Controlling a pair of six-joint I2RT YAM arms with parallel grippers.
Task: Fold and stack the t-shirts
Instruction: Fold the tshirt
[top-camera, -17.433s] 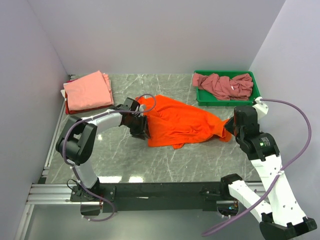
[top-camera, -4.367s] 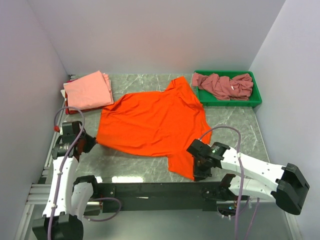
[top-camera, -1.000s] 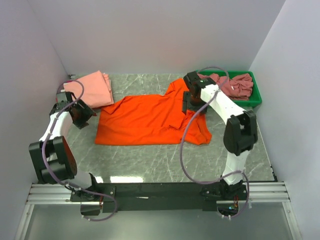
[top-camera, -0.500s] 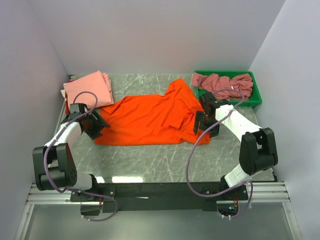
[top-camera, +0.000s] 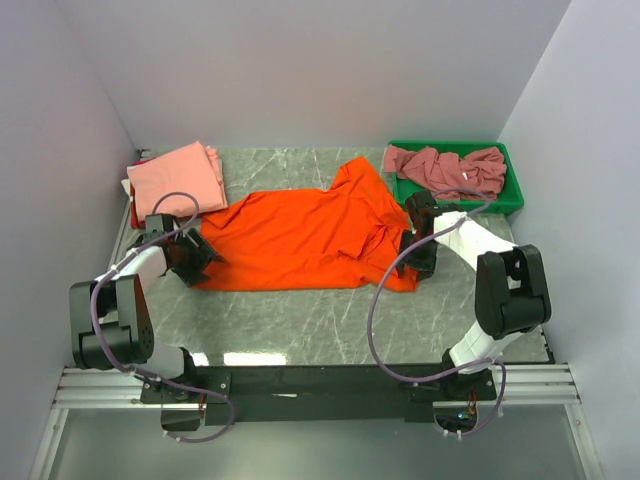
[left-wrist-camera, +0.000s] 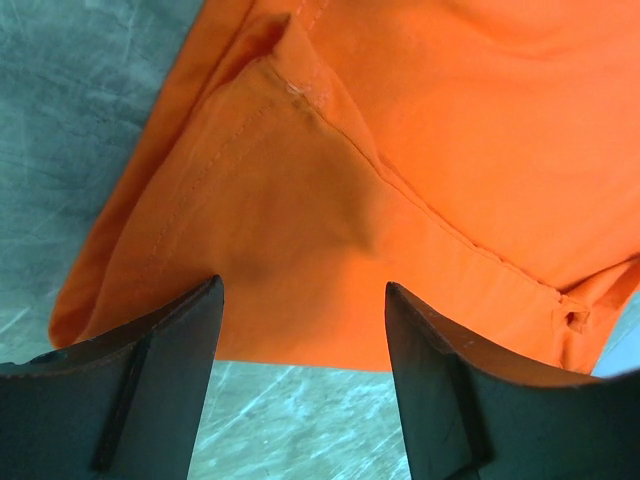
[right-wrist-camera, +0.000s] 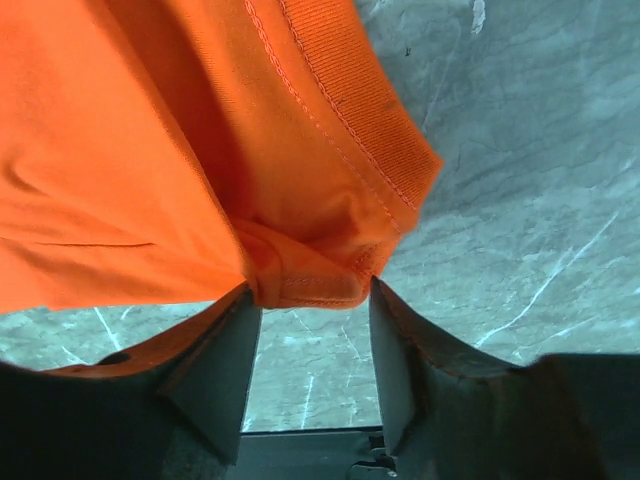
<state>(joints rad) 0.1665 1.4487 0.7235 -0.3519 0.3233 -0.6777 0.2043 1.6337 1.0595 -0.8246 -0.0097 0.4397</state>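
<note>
The left fingers (left-wrist-camera: 150, 380) gape empty over the orange t-shirt (top-camera: 300, 240); right fingers (right-wrist-camera: 215, 380), half-open, straddle its hem

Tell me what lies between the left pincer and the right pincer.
The orange t-shirt, spread flat, spans the stretch from the left pincer to the right pincer; the top external view shows it.

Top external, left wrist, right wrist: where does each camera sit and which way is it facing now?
Top external: high behind the bases, looking down on the table, left arm and right arm, the orange t-shirt, pink t-shirt and green bin.
Left wrist: on the left gripper, looking down past both fingers at the shirt's edge.
Right wrist: on the right gripper, looking down at a bunched hem between its fingers.
Shared: all three show the orange t-shirt and the table.
</note>
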